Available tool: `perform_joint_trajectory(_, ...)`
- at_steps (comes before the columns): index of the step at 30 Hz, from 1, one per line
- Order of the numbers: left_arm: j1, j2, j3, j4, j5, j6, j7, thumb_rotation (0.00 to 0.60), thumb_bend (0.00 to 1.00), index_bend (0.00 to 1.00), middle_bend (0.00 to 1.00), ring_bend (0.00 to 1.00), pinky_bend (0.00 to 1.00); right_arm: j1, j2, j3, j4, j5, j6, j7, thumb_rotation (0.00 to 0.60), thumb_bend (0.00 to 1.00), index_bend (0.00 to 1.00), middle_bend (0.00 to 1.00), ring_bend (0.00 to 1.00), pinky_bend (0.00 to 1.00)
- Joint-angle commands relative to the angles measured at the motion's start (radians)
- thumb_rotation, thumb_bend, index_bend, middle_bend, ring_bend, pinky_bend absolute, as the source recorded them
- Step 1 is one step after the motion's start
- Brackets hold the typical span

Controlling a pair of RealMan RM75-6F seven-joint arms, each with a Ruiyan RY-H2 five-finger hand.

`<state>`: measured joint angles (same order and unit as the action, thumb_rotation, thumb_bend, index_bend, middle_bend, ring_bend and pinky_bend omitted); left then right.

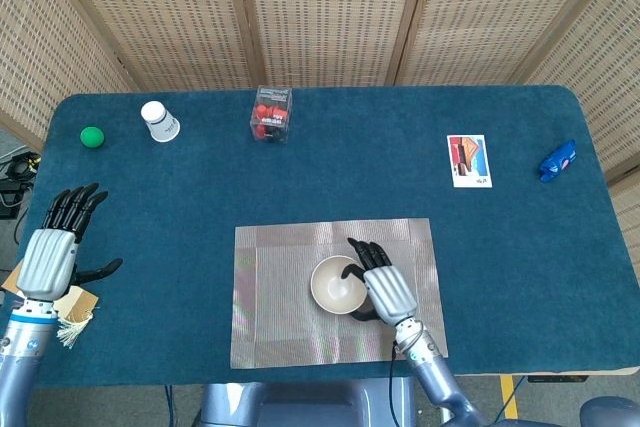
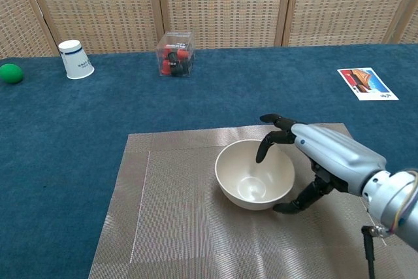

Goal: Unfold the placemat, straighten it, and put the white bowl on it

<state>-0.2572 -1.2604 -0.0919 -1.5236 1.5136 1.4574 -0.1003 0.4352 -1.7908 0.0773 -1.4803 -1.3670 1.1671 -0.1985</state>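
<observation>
The woven grey-brown placemat lies unfolded and flat near the table's front edge. The white bowl stands upright on the mat, near its middle. My right hand is at the bowl's right side with its fingers spread; one finger arches over the rim and the thumb lies by the bowl's lower wall, with no firm grip showing. My left hand hovers by the table's left edge, fingers apart and empty; only the head view shows it.
Along the back stand a green ball, a white paper cup and a clear box of red pieces. A picture card and a blue object lie far right.
</observation>
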Motion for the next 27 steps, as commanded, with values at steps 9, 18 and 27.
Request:
perform_joint_trajectory(9,0.000,-0.003,-0.003,0.002,-0.005,-0.003,0.008,0.600,0.01,0.09,0.00,0.00,0.00,-0.055,0.125,0.004,-0.008,-0.023,0.093,0.023,0.600,0.24,0.28,0.00,0.00,0.00)
perform_joint_trajectory(18,-0.001,-0.011,0.001,0.000,-0.001,-0.008,0.040,0.600,0.01,0.09,0.00,0.00,0.00,-0.131,0.316,0.026,-0.036,-0.046,0.206,0.152,0.600,0.24,0.26,0.00,0.00,0.00)
perform_joint_trajectory(27,0.018,-0.024,0.020,0.010,-0.016,-0.009,0.125,0.600,0.01,0.06,0.00,0.00,0.00,-0.189,0.444,0.024,0.100,0.003,0.196,0.266,0.600,0.20,0.09,0.00,0.00,0.00)
